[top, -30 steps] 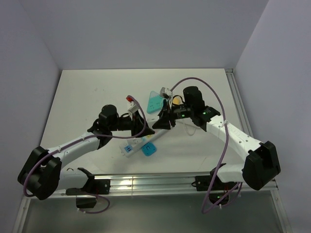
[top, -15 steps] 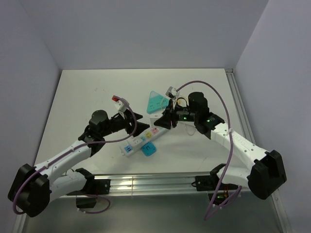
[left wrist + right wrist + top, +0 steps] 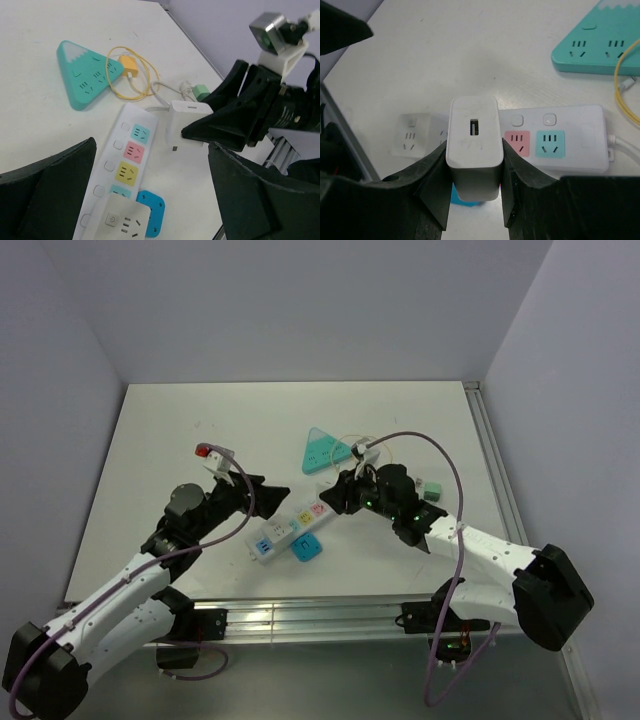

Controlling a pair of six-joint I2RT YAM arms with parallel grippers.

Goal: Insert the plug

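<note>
Moved: L arm is seen drawn back twd the lower left of the top view vs. a sec ago, and its jaws have been spread from nearly shut to wide. R arm has been brought lower and closer to the strip.
L gripper: jaws wide apart, nothing held. It is set just left of the power strip, apart from it. In its own wrist view one finger is seen at each bottom corner.
R gripper: clamped on the plug, one finger pressed on each side of it.
Plug: white block w/ a USB slot on the face shown in the R wrist view. It is held at centre frame of the top view, by the upper-right end of the strip. A prong is seen under it in the L wrist view; no socket is entered yet.
Power strip: white, laid diagonally at centre of the table. Coloured sockets are seen: blue, pink, yellow.
White adapter: seated at the strip's lower-left end.
Blue block: just below the strip.
Triangle strip: teal, above the R gripper, w/ a yellow cable coiled beside it.
Green plug: right of the R arm.
</note>
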